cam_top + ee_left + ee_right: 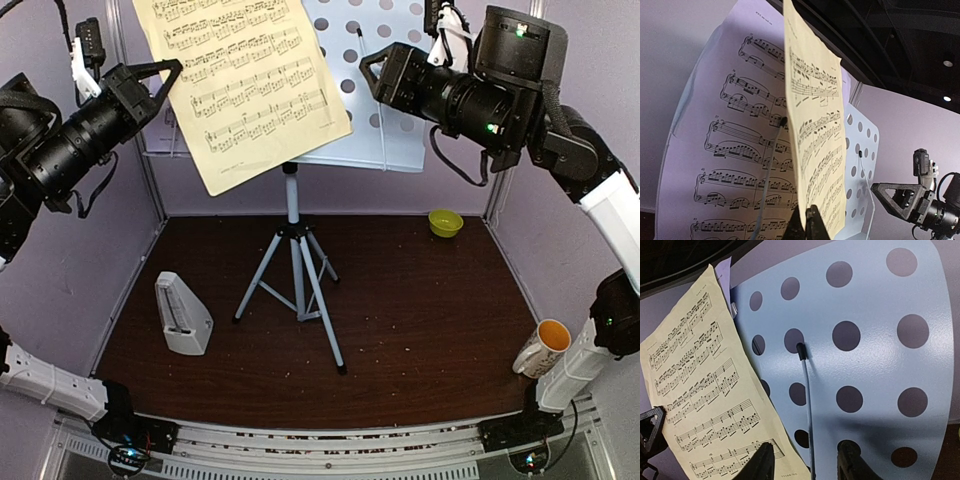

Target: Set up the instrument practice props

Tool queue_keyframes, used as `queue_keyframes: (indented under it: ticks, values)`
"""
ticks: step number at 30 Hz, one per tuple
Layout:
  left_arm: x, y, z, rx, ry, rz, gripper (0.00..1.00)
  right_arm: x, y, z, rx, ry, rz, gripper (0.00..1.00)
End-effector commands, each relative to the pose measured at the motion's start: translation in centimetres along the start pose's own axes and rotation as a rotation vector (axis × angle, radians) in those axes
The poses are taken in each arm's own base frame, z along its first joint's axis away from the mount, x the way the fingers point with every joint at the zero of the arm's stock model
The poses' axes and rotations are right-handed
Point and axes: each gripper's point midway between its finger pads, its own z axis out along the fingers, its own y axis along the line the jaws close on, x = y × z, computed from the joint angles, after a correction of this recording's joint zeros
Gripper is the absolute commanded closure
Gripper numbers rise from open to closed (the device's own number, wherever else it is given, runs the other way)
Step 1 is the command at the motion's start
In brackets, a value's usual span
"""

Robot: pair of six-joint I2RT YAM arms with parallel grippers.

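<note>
The grey perforated music-stand desk (400, 110) tops a silver tripod (297, 280). My left gripper (174, 70) is shut on the left edge of the pale yellow page (240, 80), which hangs tilted across the desk's left half. In the left wrist view its fingertips (812, 225) pinch that yellow page (815, 130), with the lilac page (730, 150) behind it. My right gripper (807, 466) is open at the desk (875, 365), its fingers straddling the thin wire page retainer (806, 405). The light grey metronome (183, 315) stands on the table at front left.
A small green bowl (445, 222) sits at the back right of the brown table (420, 300). A mug with an orange inside (543, 347) stands at the right edge beside the right arm's base. Lilac walls close in on the sides and back.
</note>
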Motion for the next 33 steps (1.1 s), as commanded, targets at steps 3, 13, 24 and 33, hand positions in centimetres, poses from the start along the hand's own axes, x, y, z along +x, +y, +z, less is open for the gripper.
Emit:
queue_keyframes:
  ticks: [3,13,24,33]
  values:
    - [-1.5,0.2,-0.5,-0.002,-0.057,-0.002,1.00,0.0,0.3,0.7,-0.039,0.016,0.070,0.58]
    - [-1.7,0.4,-0.8,-0.010,-0.065,0.005,1.00,0.0,0.5,1.8,-0.052,0.014,0.094,0.80]
    - [-2.0,0.3,-0.5,-0.013,-0.071,0.036,1.00,0.0,0.4,1.6,-0.062,-0.019,0.016,1.00]
    - [-2.2,-0.2,0.1,-0.005,-0.083,0.089,1.00,-0.1,0.5,0.6,-0.125,-0.085,-0.039,1.00]
